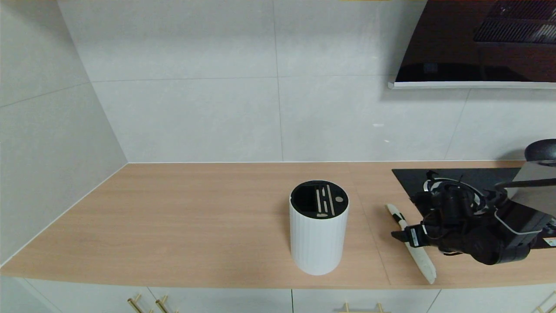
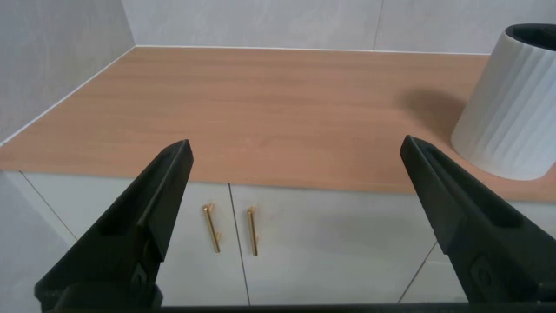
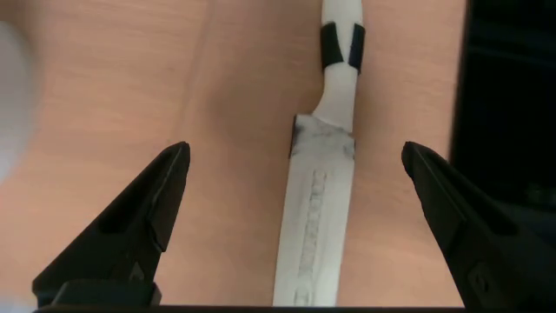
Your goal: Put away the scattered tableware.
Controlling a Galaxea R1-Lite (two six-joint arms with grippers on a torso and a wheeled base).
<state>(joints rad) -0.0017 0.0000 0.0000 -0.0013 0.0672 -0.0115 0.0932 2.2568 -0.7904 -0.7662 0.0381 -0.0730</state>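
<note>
A white knife [image 1: 412, 245] with a black band on its handle lies on the wooden counter [image 1: 195, 217], right of a white ribbed holder [image 1: 318, 230] with a black slotted top. My right gripper [image 1: 402, 236] hangs just above the knife's middle, open. In the right wrist view the knife [image 3: 323, 209] lies between the two black fingers [image 3: 130, 226], its blade meeting the handle near the centre. My left gripper [image 2: 300, 230] is open, off the counter's front edge, with the holder [image 2: 512, 100] farther off to one side.
A black cooktop [image 1: 460, 180] is set into the counter at the right, under a dark range hood [image 1: 478, 43]. Tiled walls close the back and left. Cabinet doors with gold handles [image 2: 230, 228] sit below the counter front.
</note>
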